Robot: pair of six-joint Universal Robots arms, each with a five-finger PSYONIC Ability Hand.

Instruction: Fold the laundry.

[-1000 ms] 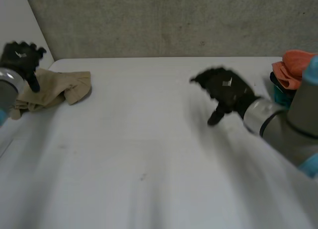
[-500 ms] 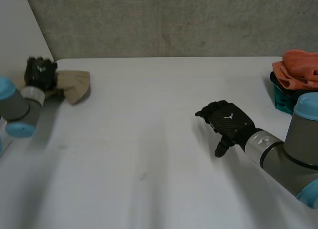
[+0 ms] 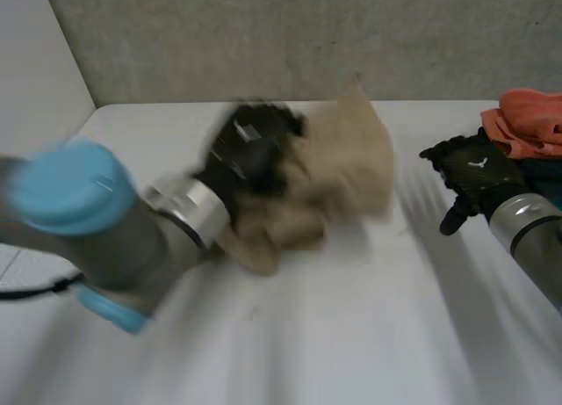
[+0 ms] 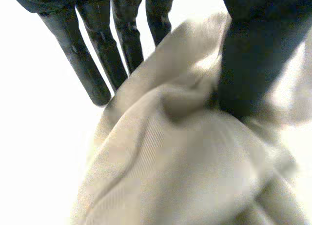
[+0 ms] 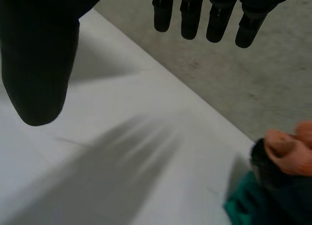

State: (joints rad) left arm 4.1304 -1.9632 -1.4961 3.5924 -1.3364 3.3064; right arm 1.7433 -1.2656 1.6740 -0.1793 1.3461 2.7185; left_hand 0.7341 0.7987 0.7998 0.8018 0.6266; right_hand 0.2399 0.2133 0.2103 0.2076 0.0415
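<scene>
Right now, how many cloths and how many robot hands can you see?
Cloths: 4, the beige cloth held by the left hand and the orange, black and teal cloths near the right hand.
Robot hands: 2, both black.
Total: 6.
</scene>
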